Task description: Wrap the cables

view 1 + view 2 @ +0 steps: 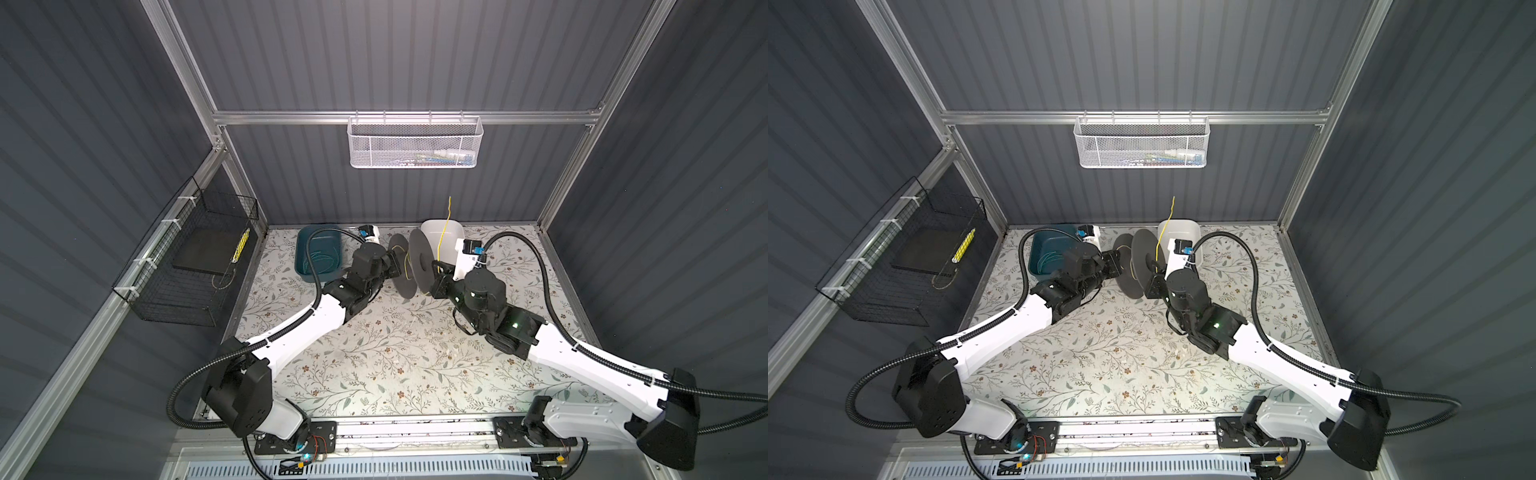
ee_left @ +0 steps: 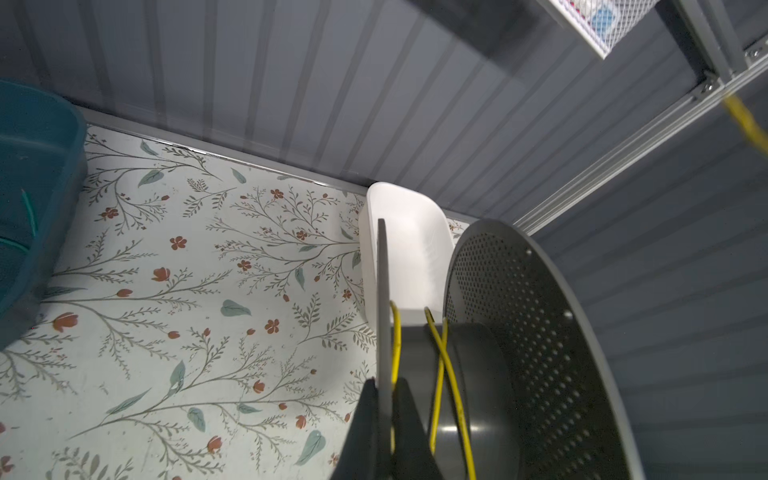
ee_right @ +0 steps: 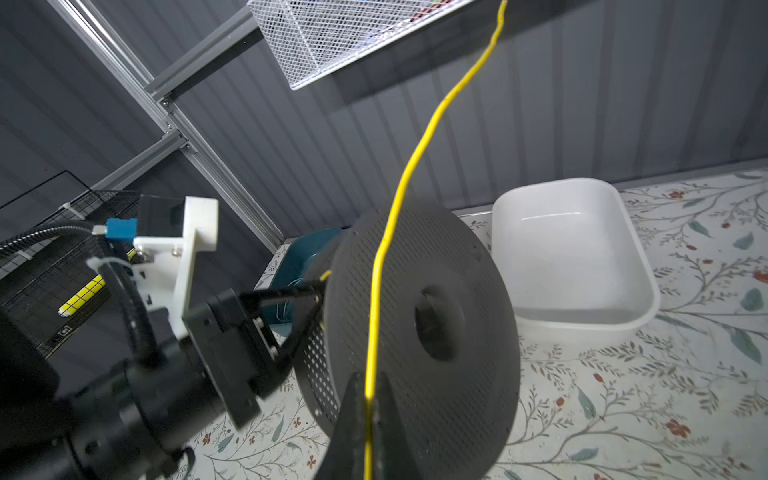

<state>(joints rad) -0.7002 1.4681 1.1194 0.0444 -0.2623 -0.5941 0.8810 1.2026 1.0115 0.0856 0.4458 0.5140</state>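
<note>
Upward, yellow cable (image 3: 371,332) extends from the pinching right claw (image 3: 368,386).

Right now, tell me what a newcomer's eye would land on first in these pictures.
The bright yellow cable strikes first: it rises from the shut right gripper, mid-rear of the workspace in both top views. Next, the dark perforated spool beside it, held on edge by the left gripper clamped on one flange, with a few yellow turns around its hub.
</note>
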